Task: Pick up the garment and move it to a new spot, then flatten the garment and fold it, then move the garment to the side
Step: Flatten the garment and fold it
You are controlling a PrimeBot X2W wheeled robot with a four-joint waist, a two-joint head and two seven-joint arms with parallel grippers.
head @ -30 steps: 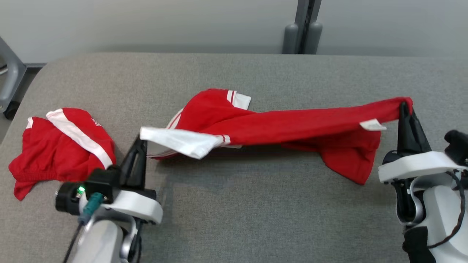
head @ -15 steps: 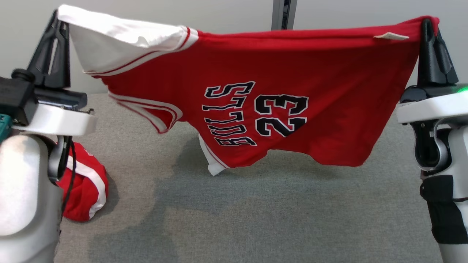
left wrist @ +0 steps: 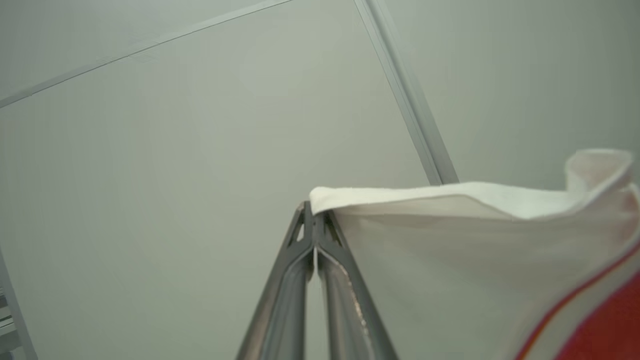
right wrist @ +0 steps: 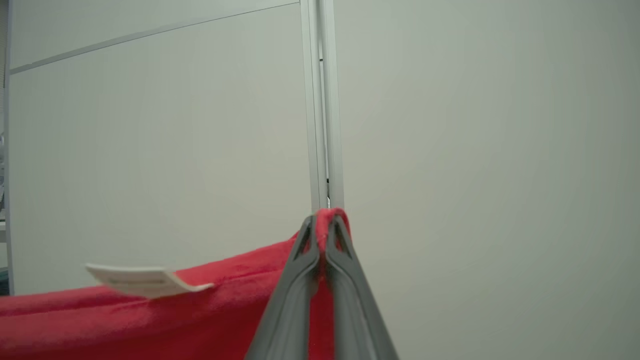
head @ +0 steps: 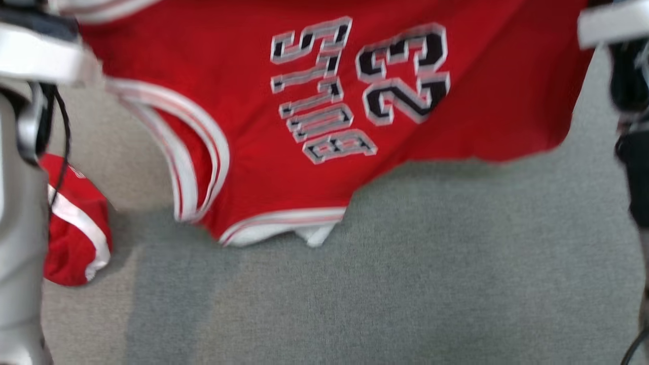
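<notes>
Left gripper (left wrist: 314, 212), nearest its wrist camera: both dark fingers are pressed together at the tips, pinching a white edge of the garment (left wrist: 450, 240), which runs off to that view's right, where a red stripe and red cloth begin. Right gripper (right wrist: 325, 220): also tip to tip, nipping a small fold of red cloth that pokes up between the fingers; a white label (right wrist: 140, 280) juts from the taut red edge beside it. In the head view, blurred by motion, the left arm (head: 20, 213) and right arm (head: 628, 81) stand at the two sides, and the garment hangs in the air between them like a curtain. Its long axis runs side to side: the shoulder end, with white-and-red armhole trim (head: 215, 152), points to the robot's left, and the plain hem end to the robot's right. The cloth is red; the black, white-outlined lettering "BULLS" (head: 319, 91) and number "23" (head: 403, 71) lie turned on their side, facing the camera. The lower edge sags lowest left of centre, ending in a white corner (head: 314, 235) close above the grey desk (head: 405, 284); contact cannot be judged. On the desk at the robot's left lies a bunched red cloth (head: 71, 203) with a white stripe, apart from the garment. Farthest, in the wrist views, is a pale panelled wall (right wrist: 475, 150).
</notes>
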